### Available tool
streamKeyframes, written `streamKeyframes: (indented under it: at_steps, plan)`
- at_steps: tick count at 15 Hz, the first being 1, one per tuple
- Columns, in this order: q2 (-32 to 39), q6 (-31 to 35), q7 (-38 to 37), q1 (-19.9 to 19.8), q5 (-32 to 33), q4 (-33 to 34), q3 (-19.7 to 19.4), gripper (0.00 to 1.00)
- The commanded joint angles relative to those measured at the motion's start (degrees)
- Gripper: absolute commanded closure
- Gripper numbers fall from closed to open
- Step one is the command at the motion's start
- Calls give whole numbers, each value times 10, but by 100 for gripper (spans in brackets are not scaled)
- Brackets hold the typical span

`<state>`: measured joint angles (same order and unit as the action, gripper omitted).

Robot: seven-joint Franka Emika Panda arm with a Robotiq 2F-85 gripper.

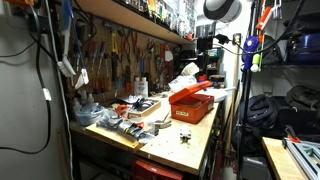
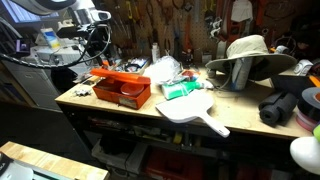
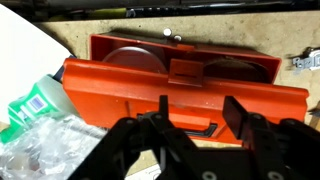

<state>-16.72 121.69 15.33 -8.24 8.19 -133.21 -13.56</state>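
Note:
An orange toolbox point(image 3: 120, 83) stands open on the workbench, its lid point(image 3: 250, 100) swung toward me with a dark handle recess point(image 3: 200, 128) facing up. My gripper point(image 3: 200, 115) hangs just above the lid with its black fingers spread to either side of the handle, holding nothing. In both exterior views the gripper point(image 1: 206, 62) point(image 2: 100, 58) sits above the toolbox point(image 1: 192, 104) point(image 2: 124, 92). Round dark items lie inside the box.
A clear plastic bag point(image 3: 40, 140) and a white board point(image 3: 18, 50) lie beside the box. In an exterior view a white paddle-shaped board point(image 2: 190, 110), a green packet point(image 2: 182, 89) and a brimmed hat point(image 2: 246, 56) sit on the bench. Tools hang on the back wall point(image 1: 120, 55).

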Motion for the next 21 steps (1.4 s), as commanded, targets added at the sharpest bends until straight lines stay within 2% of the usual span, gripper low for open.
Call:
streamKeyframes:
  at_steps: [1, 5, 21]
  plan:
    - [40, 2, 0, -5, -24, 22, -2, 72]
    - [70, 11, -7, -8, -38, 39, 1, 100]
    - [145, -26, 8, -13, -35, 68, 9, 100]
